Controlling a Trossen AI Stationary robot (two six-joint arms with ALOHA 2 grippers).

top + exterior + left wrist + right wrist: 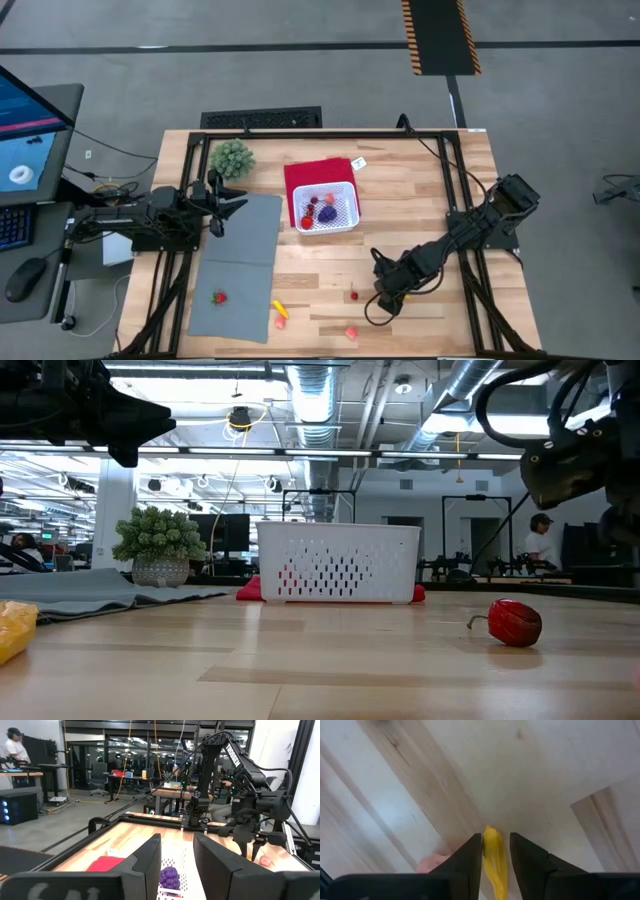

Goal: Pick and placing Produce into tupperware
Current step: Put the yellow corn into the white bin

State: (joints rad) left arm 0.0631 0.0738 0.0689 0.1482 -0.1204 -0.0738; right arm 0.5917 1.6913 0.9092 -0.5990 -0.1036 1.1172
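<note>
The white latticed tupperware [325,208] stands on a red cloth and holds several small red and purple pieces, among them a purple one [170,877]. Loose produce lies on the table: a red strawberry [219,296] on the grey mat, a yellow piece [280,310], a small red piece [353,294] [515,622] and a pink piece [351,331]. My right gripper [385,298] [495,842] hangs over the near middle of the table, part open around another yellow piece of produce. My left gripper [225,200] [177,855] waits open at the mat's far left edge, pointing toward the tupperware. My right gripper has a small yellow piece of produce [493,857] between its two open fingers. The fingers point down at the table from above. The piece's tip pokes out past the fingertips, and the wood below is close.
A green bushy plant in a pot [232,158] stands at the far left of the table. The grey mat [240,265] covers the left near part. A pink piece [432,864] lies on the wood beneath my right gripper. Bare wood [430,200] lies right of the tupperware.
</note>
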